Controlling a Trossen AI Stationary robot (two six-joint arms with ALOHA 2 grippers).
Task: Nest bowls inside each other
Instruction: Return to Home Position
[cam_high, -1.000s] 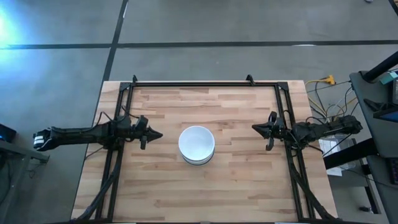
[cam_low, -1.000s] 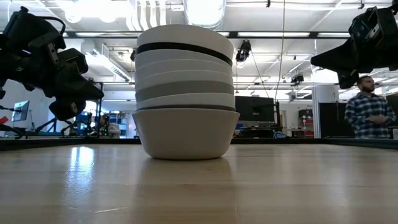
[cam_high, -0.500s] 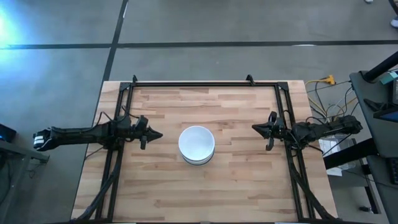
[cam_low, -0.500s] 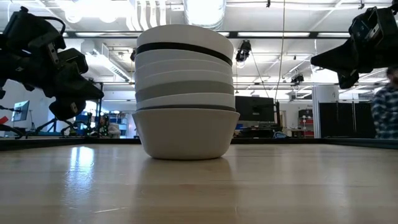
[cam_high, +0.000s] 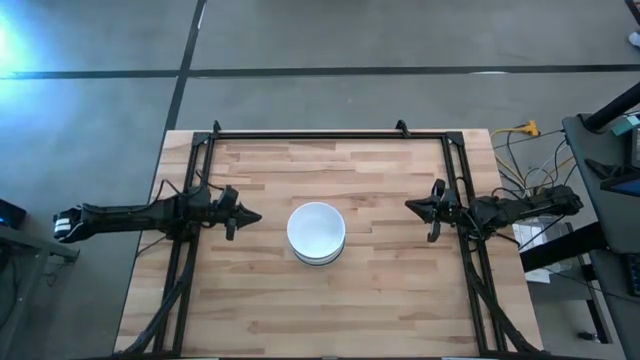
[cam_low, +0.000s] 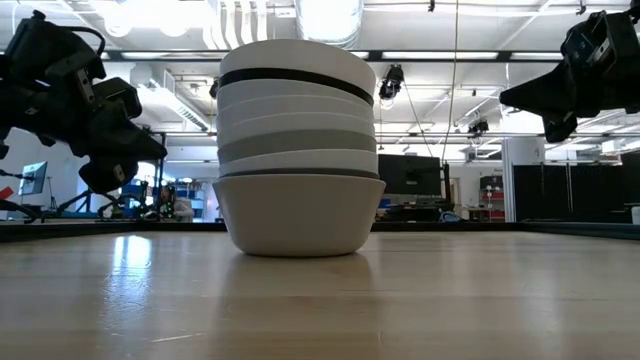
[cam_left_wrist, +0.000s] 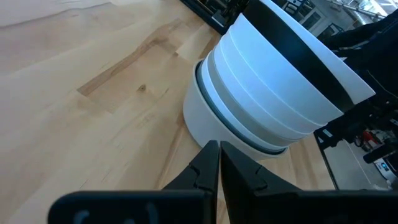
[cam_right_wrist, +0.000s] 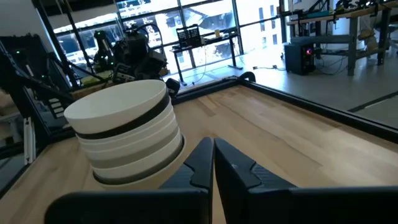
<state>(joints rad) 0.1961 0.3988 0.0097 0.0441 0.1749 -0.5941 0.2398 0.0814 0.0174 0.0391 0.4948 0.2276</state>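
High view is showing a single stack of bowls sitting near the middle of the wooden table, with a white bowl on top. The left gripper is hovering near the stack's left side, and the right gripper is waiting farther off on the right. Neither is touching the bowls. The two wrist views are showing each claw with its jaws pressed together, gripping nothing.

Low view is showing the nested rims as bands: white at the bottom, then a thin dark edge, white, grey, white, a black band, and white at the top. The pile is standing, but its upper bowls are tilted. The nesting is looking complete, with no loose bowl in sight.

The bowls are looking smooth, rigid and probably slippery, and the full stack is likely heavy for one claw. A sensible hold would be pinching a rim, one jaw inside the wall and one outside, since the rounded sides are offering little purchase.
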